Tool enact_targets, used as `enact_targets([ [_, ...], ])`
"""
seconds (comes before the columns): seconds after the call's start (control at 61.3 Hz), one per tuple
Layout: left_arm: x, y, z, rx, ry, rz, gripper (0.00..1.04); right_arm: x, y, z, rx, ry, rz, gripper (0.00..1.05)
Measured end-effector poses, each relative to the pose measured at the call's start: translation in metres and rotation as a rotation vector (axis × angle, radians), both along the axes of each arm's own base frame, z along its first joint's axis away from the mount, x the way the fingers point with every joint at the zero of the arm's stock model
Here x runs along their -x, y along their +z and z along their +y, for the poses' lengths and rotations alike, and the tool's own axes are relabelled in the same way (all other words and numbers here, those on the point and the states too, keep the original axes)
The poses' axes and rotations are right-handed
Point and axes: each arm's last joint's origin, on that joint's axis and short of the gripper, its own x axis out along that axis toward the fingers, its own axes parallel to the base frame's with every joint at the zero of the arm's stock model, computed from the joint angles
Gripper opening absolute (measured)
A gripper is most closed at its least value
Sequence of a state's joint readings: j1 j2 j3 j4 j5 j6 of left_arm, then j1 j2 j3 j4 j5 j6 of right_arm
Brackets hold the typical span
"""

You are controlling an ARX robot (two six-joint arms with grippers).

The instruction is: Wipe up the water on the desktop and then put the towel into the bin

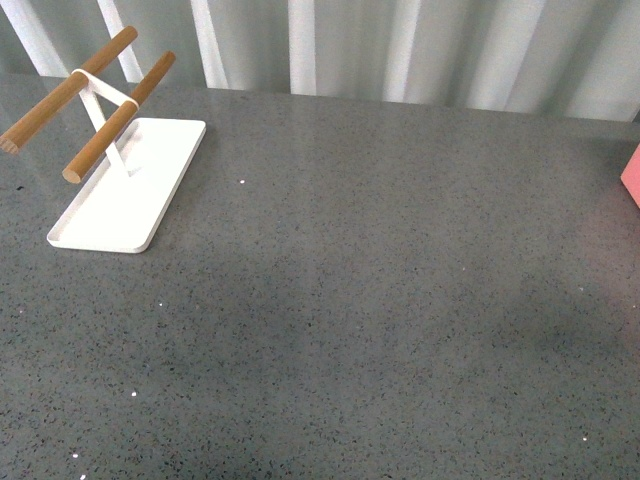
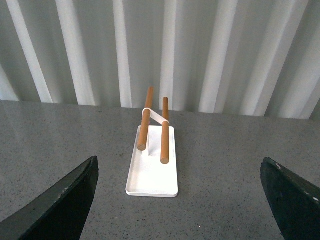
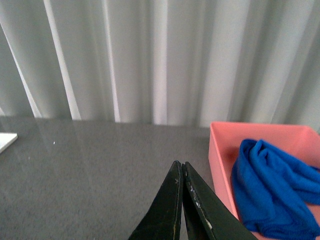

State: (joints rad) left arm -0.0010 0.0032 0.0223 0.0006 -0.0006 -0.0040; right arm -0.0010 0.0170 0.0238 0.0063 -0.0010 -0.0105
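Desktop [image 1: 380, 300] bare; bin [image 1: 632, 175] cut off; towel [image 3: 270, 190] inside.

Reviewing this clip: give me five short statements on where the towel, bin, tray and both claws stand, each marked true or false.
1. The towel lies inside the bin. True.
2. The right claw is wide open. False: its fingers are pressed together, holding nothing.
3. The left claw is open and empty. True.
4. The towel hangs over the wooden rods. False: the rods are bare above the white tray.
5. A puddle shows on the desktop. False: no water can be made out on it in the front view.
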Motion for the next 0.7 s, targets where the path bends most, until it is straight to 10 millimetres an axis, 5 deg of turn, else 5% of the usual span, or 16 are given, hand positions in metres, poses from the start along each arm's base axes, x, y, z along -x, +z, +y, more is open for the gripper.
enact_targets([
  [0.277, 0.0001, 0.0001, 0.0000, 0.000, 0.000, -0.001, 0.98, 0.0008, 0.0005, 0.0000, 0.000, 0.000, -0.008, 0.04],
  [0.701, 0.0001, 0.0001, 0.0000, 0.000, 0.000, -0.001, 0.98, 0.0008, 0.0005, 0.0000, 0.000, 0.000, -0.008, 0.81],
])
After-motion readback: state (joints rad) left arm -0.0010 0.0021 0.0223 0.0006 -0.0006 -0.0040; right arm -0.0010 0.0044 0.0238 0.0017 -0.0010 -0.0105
